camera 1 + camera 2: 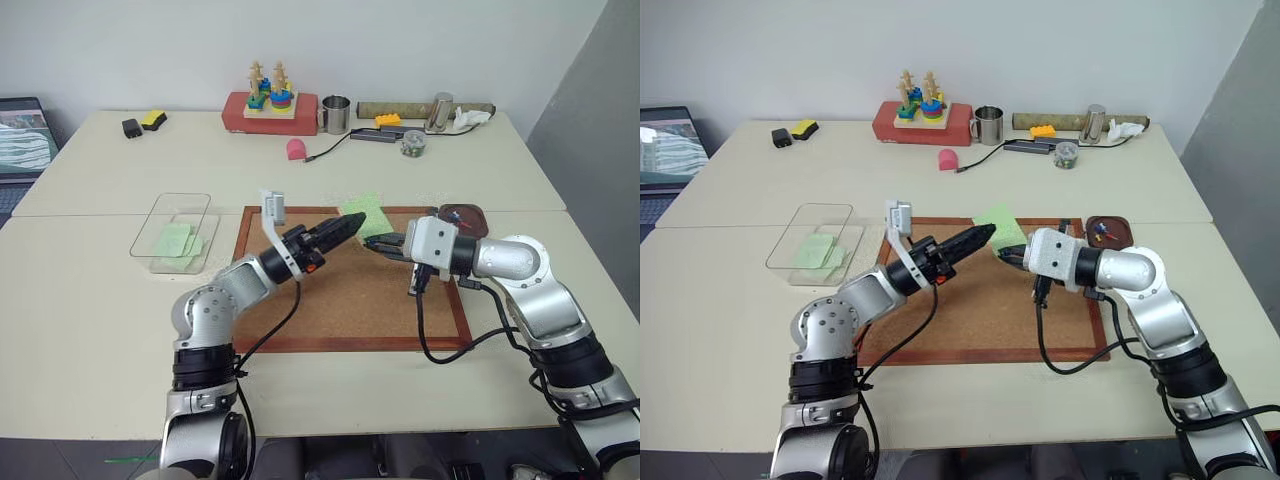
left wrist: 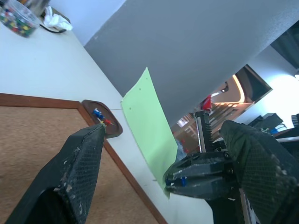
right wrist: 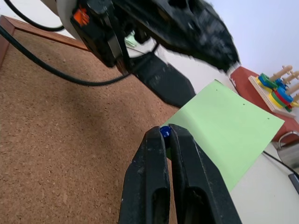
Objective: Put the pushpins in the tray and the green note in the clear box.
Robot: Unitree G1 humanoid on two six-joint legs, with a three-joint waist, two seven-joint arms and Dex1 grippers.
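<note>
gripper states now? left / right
Left gripper: open, holding nothing; its fingers straddle the green note.
Right gripper: shut on the green note's corner, with a blue pushpin at its tips.

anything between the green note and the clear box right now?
Yes: the left arm. The right pincer is shut on the green note, holding it above the cork board. The open left pincer and its arm lie across the straight line to the clear box on the robot's left.

Bright even light, soft shadows
</note>
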